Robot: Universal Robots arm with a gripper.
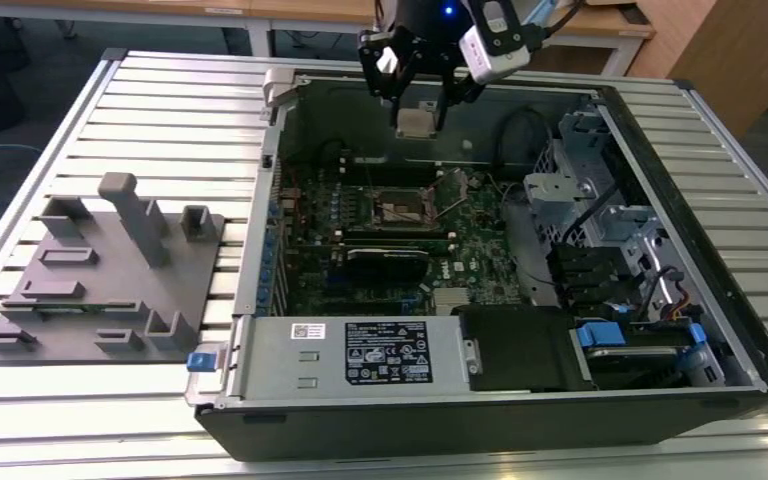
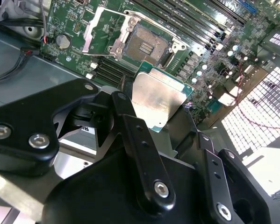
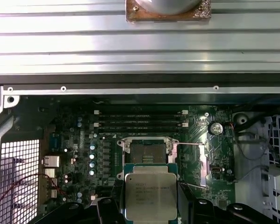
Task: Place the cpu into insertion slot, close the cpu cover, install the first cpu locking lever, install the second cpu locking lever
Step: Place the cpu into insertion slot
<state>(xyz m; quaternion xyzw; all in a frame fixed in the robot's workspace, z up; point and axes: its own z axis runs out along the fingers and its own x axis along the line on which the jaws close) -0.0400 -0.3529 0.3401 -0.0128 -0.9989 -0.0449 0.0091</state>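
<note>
**1. Surface / room**
- The work table [image 1: 157,110] has a top of ribbed pale metal slats.
- The PC case [image 1: 491,425] lies flat on the table, side panel off, interior facing up.
- Behind the case are wooden desks [image 1: 304,12] and a wooden panel [image 1: 744,50]. The floor [image 1: 24,120] around the table is dark.

**2. Qty**
- PC case: 1.
- fixture block [image 1: 91,270]: 1, grey, with several upright posts. It sits on the table just outside the case, at the exterior view's left.
- power supply box [image 1: 357,352]: 1, inside the case along one wall, label up.
- motherboard [image 1: 471,240]: 1, flat on the case floor.
- insertion slot [image 3: 146,152]: 1, approx. mid-board inside the case. Its dark centre is exposed and nothing is seated in it.
- cpu cover [image 2: 100,30]: 1, swung open off the slot, with the board visible through its window.
- memory slots [image 3: 140,122]: appear to be 4, but the rows sit close together and are hard to separate. They lie inside the case, parallel to each other.
- coin cell [image 2: 62,41]: 1, on the board inside the case.
- cpu [image 3: 150,195]: 1, metal top showing.
- gripper [image 1: 418,112]: 1.

**3. Gripper / part status**
- The jaws are clamped on the cpu, with black fingers [image 2: 140,149] against opposite edges.
- The cpu is held in the air above the case's open interior. It is clear of the board, off to one side of the slot, and not inserted.
</note>
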